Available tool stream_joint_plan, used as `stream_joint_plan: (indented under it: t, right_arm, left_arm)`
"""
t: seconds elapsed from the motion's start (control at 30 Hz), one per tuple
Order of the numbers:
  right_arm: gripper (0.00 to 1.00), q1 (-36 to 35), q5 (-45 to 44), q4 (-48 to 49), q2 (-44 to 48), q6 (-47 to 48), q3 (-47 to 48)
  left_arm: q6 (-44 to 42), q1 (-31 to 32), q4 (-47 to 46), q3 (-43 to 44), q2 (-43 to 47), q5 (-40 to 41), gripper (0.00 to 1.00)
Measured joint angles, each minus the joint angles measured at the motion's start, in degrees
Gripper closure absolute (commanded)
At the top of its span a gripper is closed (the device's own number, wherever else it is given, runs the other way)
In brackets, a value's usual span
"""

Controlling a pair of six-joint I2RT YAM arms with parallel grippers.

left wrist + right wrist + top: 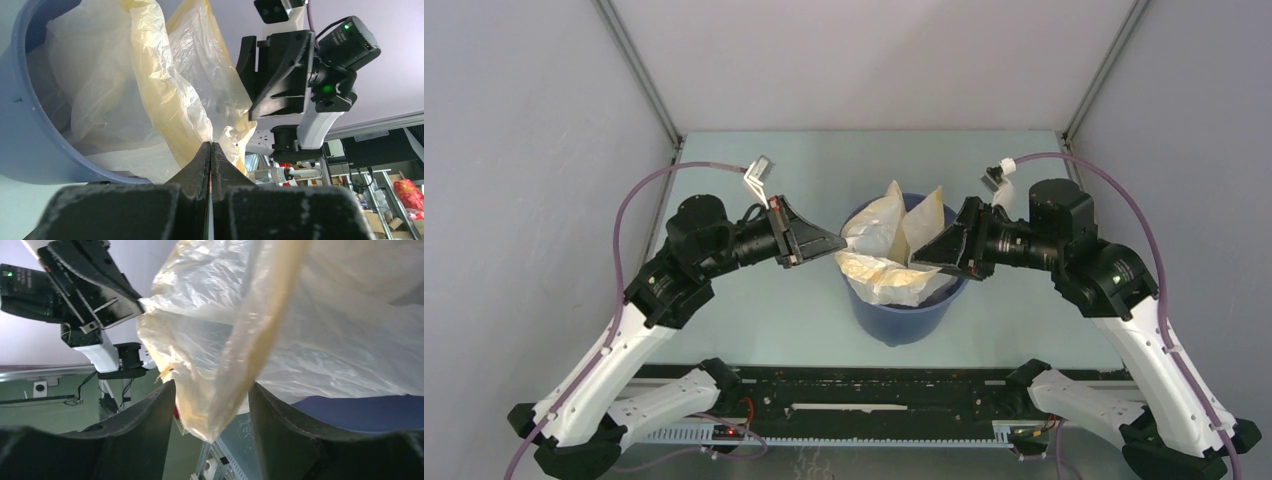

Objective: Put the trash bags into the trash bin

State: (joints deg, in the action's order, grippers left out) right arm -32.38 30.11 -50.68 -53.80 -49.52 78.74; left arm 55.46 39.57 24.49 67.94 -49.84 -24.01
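Observation:
The trash bin (904,322) is a round blue bucket in the middle of the table, between the two arms. A wrinkled cream trash bag (889,225) sits in it, with two flaps standing above the rim and a yellowish fold draped over the near edge. My left gripper (839,243) is at the bin's left rim, shut on a pinch of the bag's film; its jaws (210,143) are pressed together. My right gripper (919,265) is over the bin's right side, open, and a fold of the bag (300,330) hangs loose between its fingers (211,385). The bin wall (360,410) shows below.
The teal table (764,310) lies inside grey walls with metal corner posts (639,70). Purple cables (629,205) loop from each wrist. A black rail (874,385) with the arm bases runs along the near edge.

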Motion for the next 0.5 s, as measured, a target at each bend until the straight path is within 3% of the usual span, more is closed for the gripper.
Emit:
stream_joint_plan:
  t: [0.07,0.2,0.27,0.37,0.5]
  right_arm:
    - [0.39,-0.44,0.33,1.4,0.2,-0.81,-0.37]
    - [0.68,-1.09,0.57,3.37,1.03,-2.16,-2.08]
    - [0.76,-1.09,0.04,3.04,1.64,-2.97,-2.78]
    - [0.81,-1.01,-1.11,1.73,2.86,-3.19,-2.91]
    - [0.8,-1.38,-3.54,-3.13,6.56,-3.28,-2.95]
  left_arm:
    - [0.02,0.09,0.07,-0.52,-0.11,0.17,1.0]
    - [0.07,0.31,0.02,-0.66,0.11,1.05,1.0]
    - [0.11,0.35,0.02,-0.83,0.66,1.84,1.0]
    - [0.74,0.42,0.07,-2.36,2.58,3.41,1.0]
    - [3.19,0.44,0.57,-6.6,5.99,5.68,1.0]
